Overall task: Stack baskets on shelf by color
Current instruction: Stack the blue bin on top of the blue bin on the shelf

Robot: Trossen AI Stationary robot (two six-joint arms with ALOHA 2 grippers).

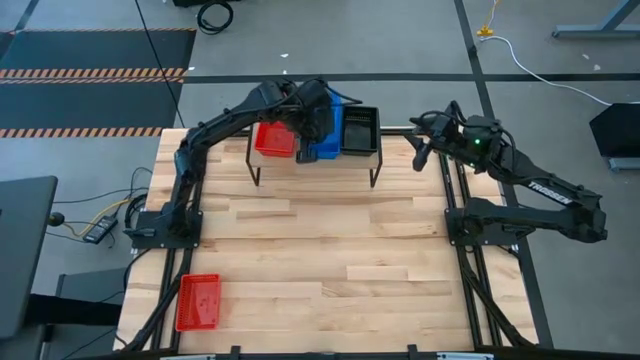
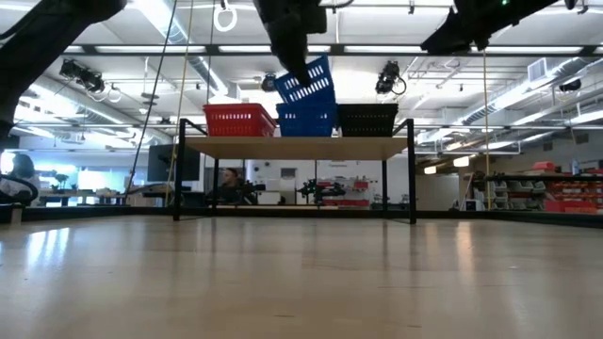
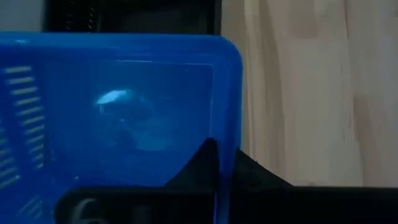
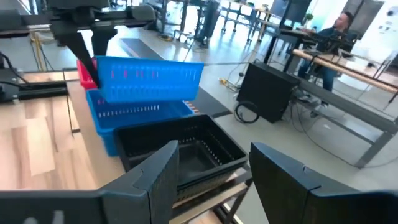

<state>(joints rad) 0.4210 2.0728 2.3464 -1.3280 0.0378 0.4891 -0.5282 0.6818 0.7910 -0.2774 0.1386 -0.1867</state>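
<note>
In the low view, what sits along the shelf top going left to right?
red basket → blue basket on the shelf, with a tilted blue basket held above it by the left gripper → black basket.

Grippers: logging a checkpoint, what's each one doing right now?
Left gripper: shut on a blue basket, tilted above the shelf.
Right gripper: open, empty.
</note>
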